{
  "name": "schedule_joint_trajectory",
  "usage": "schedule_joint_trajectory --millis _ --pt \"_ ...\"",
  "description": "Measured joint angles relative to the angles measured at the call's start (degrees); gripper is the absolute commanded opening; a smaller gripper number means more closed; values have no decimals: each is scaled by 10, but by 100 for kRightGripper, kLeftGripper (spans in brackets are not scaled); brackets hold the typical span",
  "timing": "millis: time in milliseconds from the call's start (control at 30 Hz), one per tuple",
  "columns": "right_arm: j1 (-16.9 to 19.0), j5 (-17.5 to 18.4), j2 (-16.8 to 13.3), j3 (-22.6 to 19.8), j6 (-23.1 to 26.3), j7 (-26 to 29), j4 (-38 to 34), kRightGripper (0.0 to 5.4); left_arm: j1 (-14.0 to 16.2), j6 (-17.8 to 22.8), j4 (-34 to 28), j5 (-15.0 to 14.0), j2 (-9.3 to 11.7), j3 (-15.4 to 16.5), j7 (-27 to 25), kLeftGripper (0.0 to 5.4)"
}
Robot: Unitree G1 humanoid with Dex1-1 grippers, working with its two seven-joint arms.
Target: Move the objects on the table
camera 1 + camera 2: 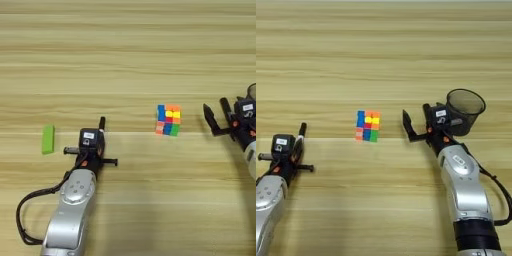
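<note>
The scrambled puzzle cube [168, 120] sits on the table [125, 60] near the middle. To its right my right gripper [415, 114] stands open and empty, a short gap from the cube. The flat green block [47, 139] lies at the left. Just right of that block rests my left gripper [96, 134]. A slim black stick [102, 123] juts forward from it and looks like the black marker. Whether it is gripped does not show. The white marker is out of view.
A black mesh cup [465, 109] stands upright at the right, just behind my right wrist. A black cable [22, 220] loops beside my left forearm at the lower left.
</note>
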Motion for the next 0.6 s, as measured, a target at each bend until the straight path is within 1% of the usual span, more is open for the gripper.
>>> schedule_joint_trajectory --millis 100,600 --pt "0 0 0 0 0 0 0 540 0 -1 0 0 0 0 0 2" --pt "0 0 0 0 0 -1 0 540 -1 -3 2 0 0 3 -4 2"
